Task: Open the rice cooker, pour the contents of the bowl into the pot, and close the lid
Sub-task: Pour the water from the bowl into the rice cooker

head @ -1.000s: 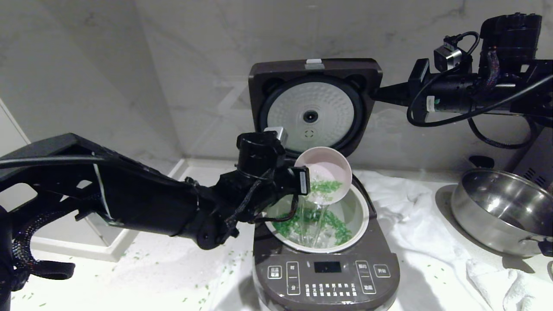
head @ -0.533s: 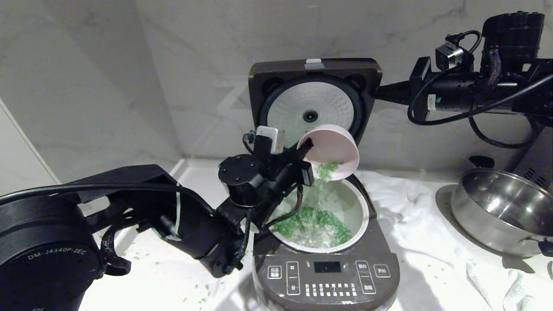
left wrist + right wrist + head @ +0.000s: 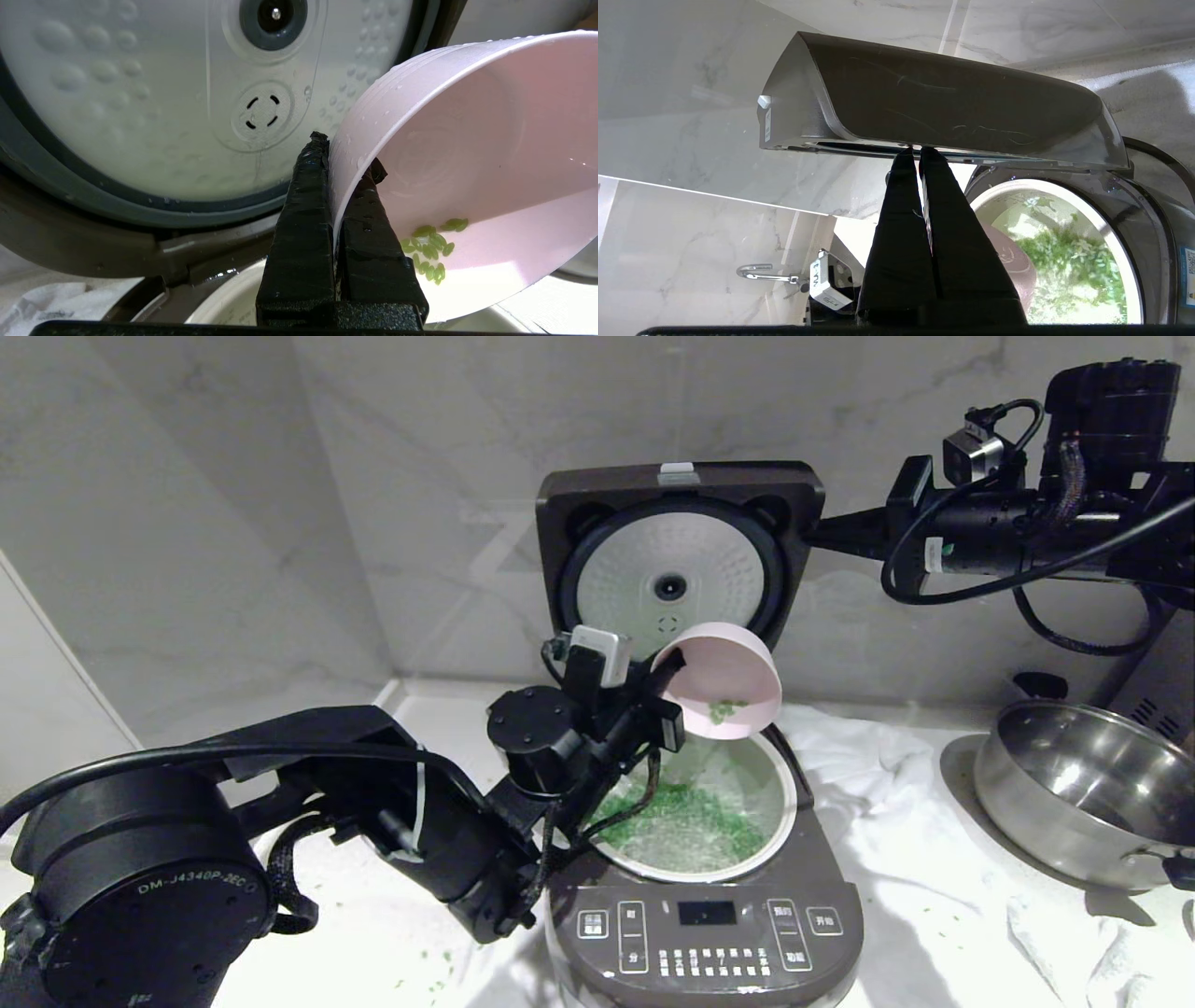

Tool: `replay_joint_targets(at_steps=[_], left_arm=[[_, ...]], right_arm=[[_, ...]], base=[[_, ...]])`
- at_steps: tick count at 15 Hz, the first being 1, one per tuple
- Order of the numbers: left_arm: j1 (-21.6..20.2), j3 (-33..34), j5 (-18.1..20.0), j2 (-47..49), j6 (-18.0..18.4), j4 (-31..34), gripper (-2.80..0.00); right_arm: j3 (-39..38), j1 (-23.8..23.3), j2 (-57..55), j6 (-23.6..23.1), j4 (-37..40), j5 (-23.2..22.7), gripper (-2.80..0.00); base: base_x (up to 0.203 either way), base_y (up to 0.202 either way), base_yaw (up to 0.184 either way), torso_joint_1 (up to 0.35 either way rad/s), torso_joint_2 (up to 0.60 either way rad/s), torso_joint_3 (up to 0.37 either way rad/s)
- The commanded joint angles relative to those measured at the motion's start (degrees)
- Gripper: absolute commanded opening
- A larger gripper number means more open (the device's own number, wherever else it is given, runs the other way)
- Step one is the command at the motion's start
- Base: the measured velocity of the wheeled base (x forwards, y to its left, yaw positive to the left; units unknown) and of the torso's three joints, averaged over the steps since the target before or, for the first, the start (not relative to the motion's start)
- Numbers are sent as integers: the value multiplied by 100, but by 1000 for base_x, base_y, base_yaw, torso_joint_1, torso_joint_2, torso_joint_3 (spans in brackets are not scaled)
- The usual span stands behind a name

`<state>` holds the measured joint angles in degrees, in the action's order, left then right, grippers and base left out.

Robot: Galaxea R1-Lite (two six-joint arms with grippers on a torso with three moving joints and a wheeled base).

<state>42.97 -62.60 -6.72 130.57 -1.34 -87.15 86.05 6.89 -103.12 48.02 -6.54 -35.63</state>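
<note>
One steel pan (image 3: pixel 1083 793) right of rice cooker (image 3: pixel 709 933) | white cloth (image 3: pixel 896 821) between

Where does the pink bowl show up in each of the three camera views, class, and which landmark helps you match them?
Head view: the bowl sits mid-frame, tipped over the pot, pinched at its rim by the left gripper.
Left wrist view: the bowl fills the right side, a few green grains left inside.
Right wrist view: only its pinkish-brown underside peeks out low, beside the gripper fingers.
Shared landmark: the raised lid.
</note>
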Motion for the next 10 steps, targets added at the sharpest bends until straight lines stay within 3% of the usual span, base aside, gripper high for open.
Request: replay_joint_targets(at_steps=[1,6,10], left_arm=[[-8,-16,-4,10,14,-51,-280],[-60,191,-3,-331,-21,-33,-280],[-507,706,0,-1104,-311,1254,-280]], right_arm=[[8,-1,20,23,-5,-23,-280],[-17,6,29,23,-5,-23,-280],[-100,41,208,85,4,-22,-280]], base=[[0,0,0,0,0,0],[0,0,0,0,0,0],[0,0,0,0,0,0]])
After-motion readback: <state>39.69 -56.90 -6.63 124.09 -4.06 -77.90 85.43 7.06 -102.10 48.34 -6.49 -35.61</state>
